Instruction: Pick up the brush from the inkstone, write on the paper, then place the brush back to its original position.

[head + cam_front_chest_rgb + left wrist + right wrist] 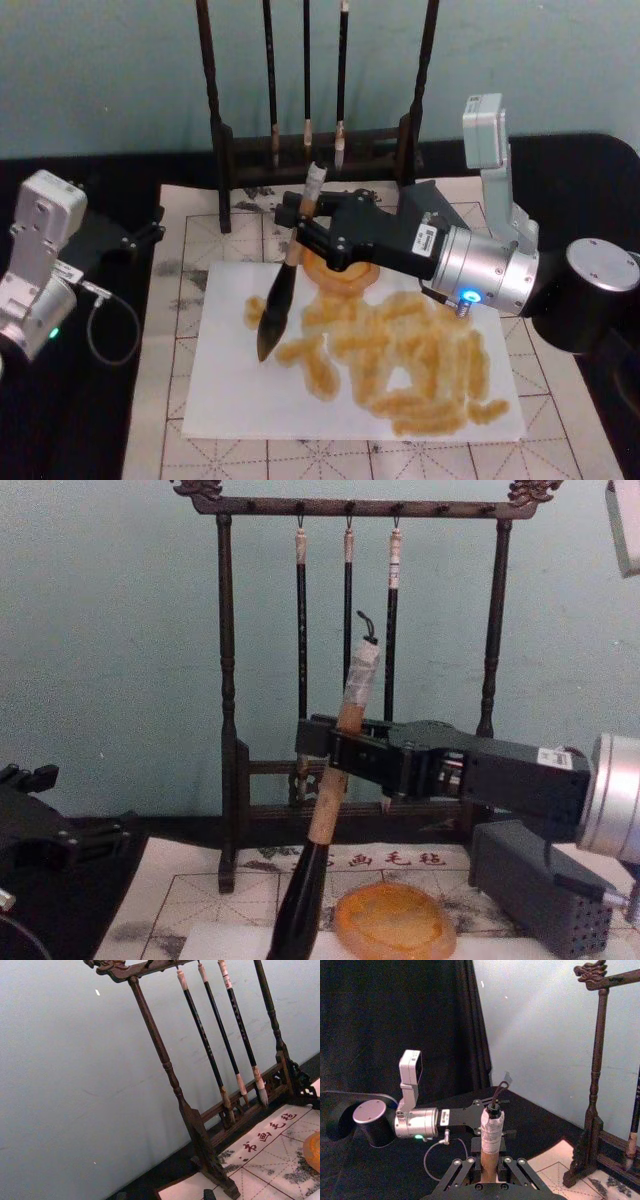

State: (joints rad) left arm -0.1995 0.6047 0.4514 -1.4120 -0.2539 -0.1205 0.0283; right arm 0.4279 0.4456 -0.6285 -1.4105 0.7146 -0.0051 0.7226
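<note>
A red-gridded, ink-stained mat point(400, 462) lies flat on the black table point(90, 430), covering its middle

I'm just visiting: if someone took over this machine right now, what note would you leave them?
Right gripper: shut on the thick tan-handled calligraphy brush, held tilted, dark tuft down at the left part of the plain white paper sheet.
Left gripper: parked far left, idle.
Round orange-amber inkstone dish: at the sheet's far edge, no brush on it.
Done: brush picked up; amber strokes cover much of the sheet.
Left: finish writing, lay the brush back on the inkstone.
</note>
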